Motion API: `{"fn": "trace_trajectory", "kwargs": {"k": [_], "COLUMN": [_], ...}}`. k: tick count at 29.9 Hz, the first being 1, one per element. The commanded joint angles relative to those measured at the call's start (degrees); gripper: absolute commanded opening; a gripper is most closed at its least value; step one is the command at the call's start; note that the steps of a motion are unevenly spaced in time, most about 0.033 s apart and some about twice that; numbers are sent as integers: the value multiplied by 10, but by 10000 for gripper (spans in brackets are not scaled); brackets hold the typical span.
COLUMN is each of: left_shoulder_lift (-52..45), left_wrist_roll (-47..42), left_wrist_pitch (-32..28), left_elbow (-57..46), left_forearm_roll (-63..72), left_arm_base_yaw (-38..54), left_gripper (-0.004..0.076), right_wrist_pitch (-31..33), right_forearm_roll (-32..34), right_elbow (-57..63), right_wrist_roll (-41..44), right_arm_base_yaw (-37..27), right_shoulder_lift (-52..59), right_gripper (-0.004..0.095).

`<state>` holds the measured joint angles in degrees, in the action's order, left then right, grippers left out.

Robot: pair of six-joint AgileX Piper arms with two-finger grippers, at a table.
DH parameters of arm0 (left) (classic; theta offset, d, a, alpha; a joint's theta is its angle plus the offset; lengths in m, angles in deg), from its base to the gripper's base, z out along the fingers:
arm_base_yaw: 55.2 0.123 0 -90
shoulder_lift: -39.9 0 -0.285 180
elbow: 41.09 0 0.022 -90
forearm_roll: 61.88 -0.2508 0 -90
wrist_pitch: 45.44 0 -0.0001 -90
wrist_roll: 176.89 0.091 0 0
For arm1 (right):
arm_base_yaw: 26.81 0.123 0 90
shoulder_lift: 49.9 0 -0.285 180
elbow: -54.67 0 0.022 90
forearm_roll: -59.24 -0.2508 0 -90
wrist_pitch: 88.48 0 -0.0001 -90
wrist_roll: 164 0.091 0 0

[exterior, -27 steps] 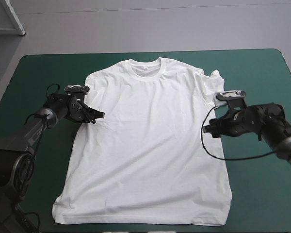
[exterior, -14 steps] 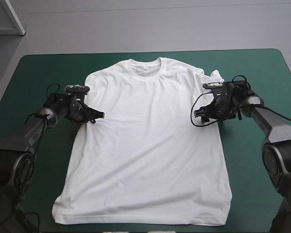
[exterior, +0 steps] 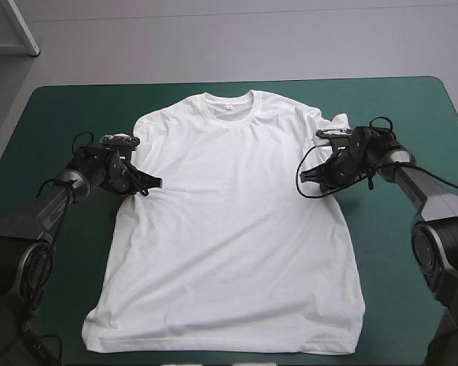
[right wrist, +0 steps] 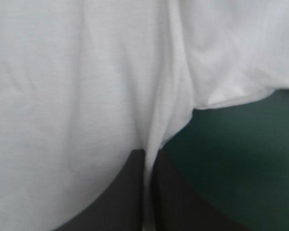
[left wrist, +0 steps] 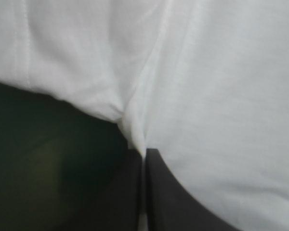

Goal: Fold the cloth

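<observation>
The T-shirt [exterior: 229,229] lies spread flat across the middle of the frame, collar toward the top, on the teal-green table [exterior: 69,114]. At middle left the left gripper [exterior: 157,181] pinches a fold of the shirt's side edge under the sleeve, jaws all but closed. At middle right the right gripper [exterior: 305,175] clamps the opposite side likewise

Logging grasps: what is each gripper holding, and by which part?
Both hold the T-shirt: the left gripper pinches its side edge just under one sleeve, the right gripper the opposite edge under the other sleeve.
</observation>
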<state>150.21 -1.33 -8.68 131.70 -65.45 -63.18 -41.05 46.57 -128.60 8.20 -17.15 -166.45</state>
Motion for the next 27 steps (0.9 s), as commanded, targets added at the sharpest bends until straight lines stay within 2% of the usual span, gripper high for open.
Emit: {"fn": "trace_trajectory", "kwargs": {"k": [1,7,14,20,23,27], "left_shoulder_lift": [-51,-142,-224,-239,-239,-239], "left_wrist_roll": [-21,-31,1,55,68,83], "left_wrist_pitch": [22,46,121,196,200,211], "left_elbow": [11,47,165,320,386,452], "left_forearm_roll": [-35,-69,-71,-78,-84,-87], "left_arm_base_yaw": [0,0,0,0,0,0], "left_gripper": [-6,-8,-8,-8,-8,-8], "right_wrist_pitch": [-2,-3,27,78,107,112], "right_forearm_roll": [-12,6,8,8,8,8], "right_elbow": [-14,-19,-94,-211,-273,-330], "right_wrist_roll": [-9,-6,8,6,1,1], "right_arm_base_yaw": [-4,-4,-4,-4,-4,-4], "right_shoulder_lift": [54,158,257,295,295,295], "right_gripper": [-19,-19,-19,-19,-19,-18]}}
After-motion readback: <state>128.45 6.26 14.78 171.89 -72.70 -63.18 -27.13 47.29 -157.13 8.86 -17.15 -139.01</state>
